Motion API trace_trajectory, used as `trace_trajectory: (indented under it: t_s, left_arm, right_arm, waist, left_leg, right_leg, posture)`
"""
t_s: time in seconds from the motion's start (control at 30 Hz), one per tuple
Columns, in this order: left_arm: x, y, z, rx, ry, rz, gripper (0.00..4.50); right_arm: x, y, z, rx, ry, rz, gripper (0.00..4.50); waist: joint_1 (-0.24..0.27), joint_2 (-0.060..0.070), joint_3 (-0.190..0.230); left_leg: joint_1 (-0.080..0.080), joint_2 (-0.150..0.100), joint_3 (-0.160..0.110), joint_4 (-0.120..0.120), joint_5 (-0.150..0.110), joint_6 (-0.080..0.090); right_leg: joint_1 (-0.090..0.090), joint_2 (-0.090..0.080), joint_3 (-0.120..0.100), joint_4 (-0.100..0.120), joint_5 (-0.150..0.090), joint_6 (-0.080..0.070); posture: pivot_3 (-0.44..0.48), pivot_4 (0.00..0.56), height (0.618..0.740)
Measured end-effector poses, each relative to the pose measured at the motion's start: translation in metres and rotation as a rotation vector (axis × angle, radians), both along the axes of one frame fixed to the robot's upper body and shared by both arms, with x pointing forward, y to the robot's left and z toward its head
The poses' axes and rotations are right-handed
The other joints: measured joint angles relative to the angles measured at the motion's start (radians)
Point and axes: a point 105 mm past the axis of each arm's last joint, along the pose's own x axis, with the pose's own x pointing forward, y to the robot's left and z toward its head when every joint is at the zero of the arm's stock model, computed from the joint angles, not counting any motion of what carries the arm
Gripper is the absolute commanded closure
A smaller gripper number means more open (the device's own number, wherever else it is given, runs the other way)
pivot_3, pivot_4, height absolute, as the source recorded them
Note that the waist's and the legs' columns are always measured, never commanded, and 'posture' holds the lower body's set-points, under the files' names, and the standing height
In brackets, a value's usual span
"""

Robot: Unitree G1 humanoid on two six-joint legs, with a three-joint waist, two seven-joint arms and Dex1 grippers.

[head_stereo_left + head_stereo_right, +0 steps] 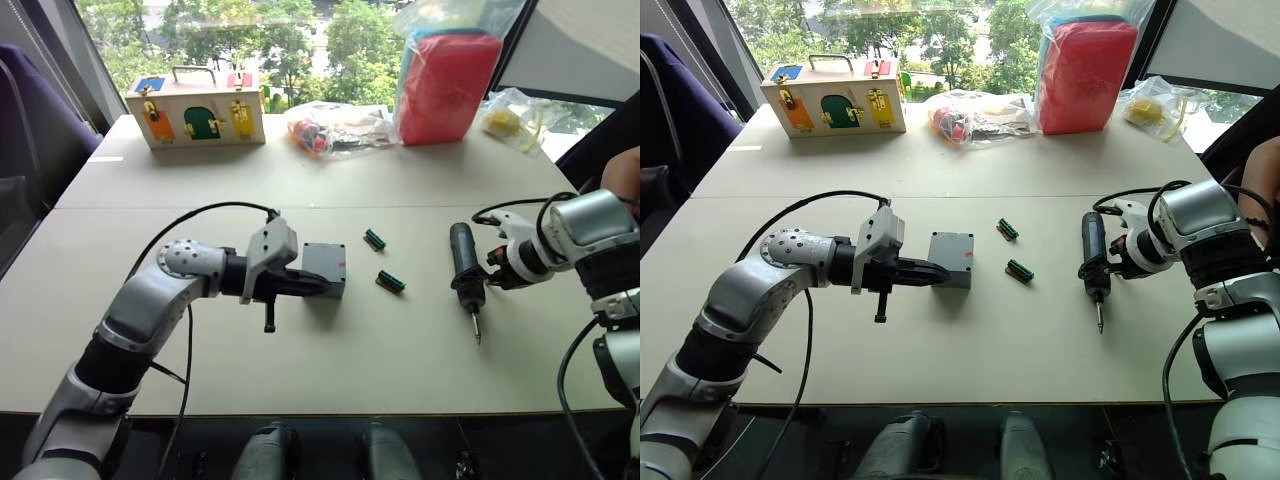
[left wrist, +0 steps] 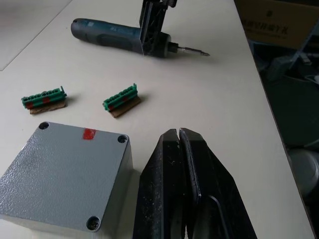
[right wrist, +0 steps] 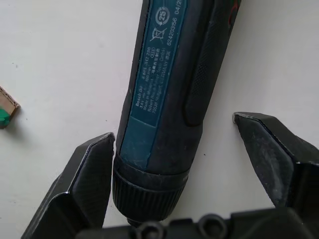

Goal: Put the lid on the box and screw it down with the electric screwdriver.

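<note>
The grey box [image 1: 324, 266] stands mid-table with the lid [image 2: 65, 174] lying flat on top; the lid has screw holes at its corners and a red mark at one edge. My left gripper [image 2: 178, 133] is shut and empty, its fingers lying alongside the box's near side [image 1: 322, 287]. The electric screwdriver [image 1: 464, 258] lies on the table to the right, its bit pointing towards me. My right gripper [image 3: 173, 129] is open and straddles the screwdriver's body just above its collar. One finger [image 3: 92, 169] touches the body and the other stands apart.
Two small green connector pieces [image 1: 375, 238] [image 1: 390, 282] lie between box and screwdriver. Along the far edge stand a wooden box with coloured doors [image 1: 197, 110], a red bag [image 1: 447, 85] and clear plastic bags [image 1: 335, 128]. A person's arm [image 1: 622, 170] shows at the right edge.
</note>
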Motion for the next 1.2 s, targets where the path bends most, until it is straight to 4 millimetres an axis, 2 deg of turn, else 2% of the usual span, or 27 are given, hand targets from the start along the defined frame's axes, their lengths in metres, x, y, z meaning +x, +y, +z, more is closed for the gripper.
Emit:
trace_trajectory:
  t_s: [0.13, 0.37, 0.47, 0.5, 0.57, 0.63, 0.7, 0.77, 0.83, 0.97, 1.07, 1.2]
  left_arm:
    - [0.001, 0.001, 0.000, -0.001, -0.003, 0.012, 4.50]
    - [0.005, 0.009, 0.006, -0.008, -0.018, 0.042, 4.50]
    - [0.012, 0.016, 0.012, -0.040, -0.007, 0.073, 4.50]
    - [0.016, 0.019, 0.014, -0.049, -0.005, 0.085, 4.50]
    - [0.024, 0.023, 0.021, -0.065, -0.009, 0.109, 4.50]
    - [0.032, 0.026, 0.026, -0.084, -0.011, 0.133, 4.50]
    - [0.038, 0.031, 0.025, -0.093, 0.002, 0.160, 4.50]
    - [0.044, 0.033, 0.020, -0.098, 0.021, 0.191, 4.50]
    - [0.051, 0.035, 0.015, -0.111, 0.042, 0.226, 4.50]
    - [0.062, 0.031, 0.007, -0.129, 0.060, 0.272, 4.50]
    - [0.064, 0.024, 0.003, -0.133, 0.074, 0.270, 4.50]
    - [0.064, 0.015, -0.004, -0.145, 0.109, 0.254, 4.50]
  right_arm:
    - [0.005, 0.002, -0.002, -0.055, -0.007, 0.068, 2.63]
    - [0.007, 0.000, -0.002, -0.057, -0.016, 0.069, 2.64]
    - [0.030, -0.004, 0.012, -0.038, -0.143, 0.006, 2.64]
    - [0.040, -0.002, 0.024, -0.008, -0.216, -0.008, 2.64]
    - [0.065, 0.011, 0.065, 0.091, -0.458, 0.001, 2.64]
    - [0.082, 0.036, 0.121, 0.246, -0.745, 0.050, 2.64]
    - [0.082, 0.061, 0.162, 0.374, -1.002, 0.109, 2.64]
    - [0.070, 0.087, 0.185, 0.503, -1.207, 0.160, 2.64]
    - [0.055, 0.109, 0.186, 0.648, -1.309, 0.175, 2.64]
    - [0.028, 0.150, 0.157, 0.836, -1.302, 0.216, 2.64]
    - [0.015, 0.174, 0.141, 0.802, -1.310, 0.287, 2.64]
    - [0.010, 0.181, 0.129, 0.739, -1.344, 0.324, 2.64]
  waist:
    - [0.001, 0.000, 0.000]
    - [0.002, 0.000, 0.000]
    - [0.000, 0.002, 0.001]
    - [-0.001, 0.003, 0.002]
    - [-0.004, 0.004, 0.003]
    - [-0.004, 0.004, 0.003]
    - [-0.001, 0.004, 0.003]
    - [0.000, 0.004, 0.003]
    - [0.003, 0.003, 0.002]
    - [0.006, 0.003, 0.002]
    - [0.005, 0.003, 0.002]
    - [0.001, 0.003, 0.002]
  left_leg:
    - [0.000, 0.000, 0.000, 0.000, 0.000, 0.000]
    - [0.000, 0.000, 0.000, 0.001, 0.000, 0.000]
    - [0.000, -0.001, 0.001, 0.001, 0.000, 0.000]
    - [0.000, -0.001, 0.001, 0.001, 0.001, -0.001]
    - [-0.002, 0.000, 0.002, -0.001, 0.005, -0.008]
    - [-0.002, 0.003, 0.002, -0.004, 0.005, -0.009]
    - [-0.002, 0.005, 0.002, -0.004, 0.005, -0.009]
    - [-0.002, 0.005, 0.001, -0.004, 0.005, -0.009]
    - [-0.002, 0.004, 0.001, -0.001, 0.005, -0.008]
    - [-0.001, 0.001, 0.000, 0.003, 0.001, -0.001]
    - [-0.001, -0.001, 0.000, 0.002, 0.001, -0.002]
    - [-0.001, -0.001, 0.001, 0.002, 0.003, -0.005]
  right_leg:
    - [0.001, 0.000, 0.000, 0.000, 0.000, 0.000]
    - [0.001, 0.000, 0.000, 0.000, 0.000, 0.000]
    - [0.000, -0.001, 0.000, 0.001, 0.000, 0.000]
    - [-0.001, 0.000, 0.000, 0.001, 0.000, 0.000]
    - [-0.004, 0.002, 0.001, 0.002, 0.000, 0.000]
    - [-0.005, 0.006, 0.001, 0.002, 0.000, 0.000]
    - [-0.005, 0.008, 0.001, 0.002, 0.000, 0.000]
    - [-0.004, 0.009, 0.001, 0.002, 0.000, 0.000]
    - [-0.003, 0.009, 0.001, 0.004, 0.000, 0.000]
    - [0.001, 0.006, 0.001, 0.003, 0.003, 0.004]
    - [0.000, 0.005, 0.001, 0.004, 0.003, 0.004]
    - [0.000, 0.006, 0.001, 0.003, 0.003, 0.004]
  posture:
    - [0.000, 0.150, 0.740]
    - [0.000, 0.150, 0.740]
    - [0.000, 0.150, 0.740]
    - [0.000, 0.150, 0.740]
    - [0.000, 0.150, 0.740]
    - [0.000, 0.150, 0.740]
    - [0.000, 0.150, 0.740]
    - [0.000, 0.150, 0.740]
    - [0.000, 0.150, 0.740]
    - [0.000, 0.150, 0.740]
    - [0.000, 0.150, 0.740]
    - [0.000, 0.150, 0.740]
